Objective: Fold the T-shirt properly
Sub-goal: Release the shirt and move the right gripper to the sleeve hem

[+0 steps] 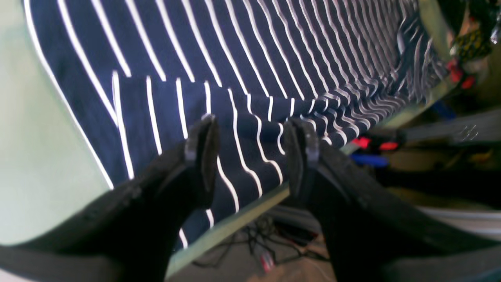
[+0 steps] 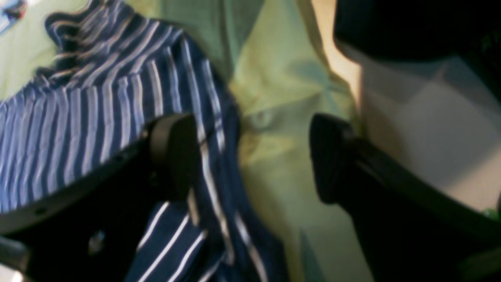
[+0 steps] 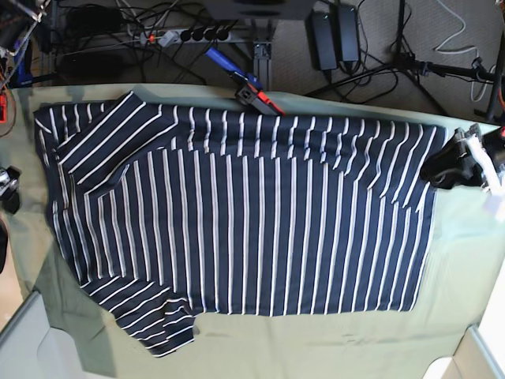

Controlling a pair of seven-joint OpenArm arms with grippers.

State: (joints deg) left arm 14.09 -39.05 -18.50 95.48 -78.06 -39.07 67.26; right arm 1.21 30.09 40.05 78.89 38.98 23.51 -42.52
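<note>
The navy T-shirt (image 3: pixel 252 229) with thin white stripes lies spread flat on the pale green cloth (image 3: pixel 465 260). Its top strip is folded over along the far edge, and a sleeve sticks out at the near left. My left gripper (image 1: pixel 250 152) is open and hovers over the folded hem by the table's far edge. In the base view it (image 3: pixel 435 169) sits at the shirt's upper right corner. My right gripper (image 2: pixel 252 156) is open, with one finger (image 2: pixel 174 152) over the rumpled striped fabric (image 2: pixel 98 102) and the other over green cloth. In the base view only part of the right arm (image 3: pixel 8 189) shows at the left edge.
A red and blue clamp (image 3: pixel 251 88) grips the table's far edge, also seen in the left wrist view (image 1: pixel 372 150). Cables and a power strip (image 3: pixel 181 33) lie on the floor beyond. Pale boxes stand at the near corners (image 3: pixel 24 347).
</note>
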